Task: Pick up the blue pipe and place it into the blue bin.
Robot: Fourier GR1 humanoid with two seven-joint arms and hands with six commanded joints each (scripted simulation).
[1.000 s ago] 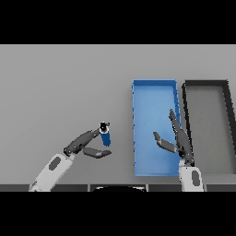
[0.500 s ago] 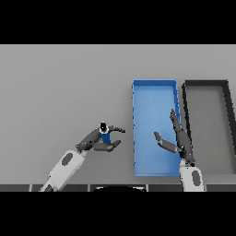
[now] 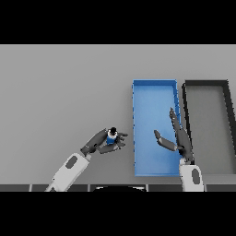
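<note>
Blue pipe (image 3: 111, 137): small, upright in the left hand, just left of the blue bin, not yet over it.
Left hand (image 3: 102, 143): fingers curled round the pipe, grasping it low.
Right hand (image 3: 177, 138): fingers straight, released, over the bin's right part.
Blue bin (image 3: 138, 129): long, open-topped, nothing inside.
Risk: the short pipe may slip from a shallow grasp, or catch the bin's near wall if carried low.
Desk (image 3: 60, 92): grey, flat; a dark bin (image 3: 226, 138) sits just right of the blue one.
</note>
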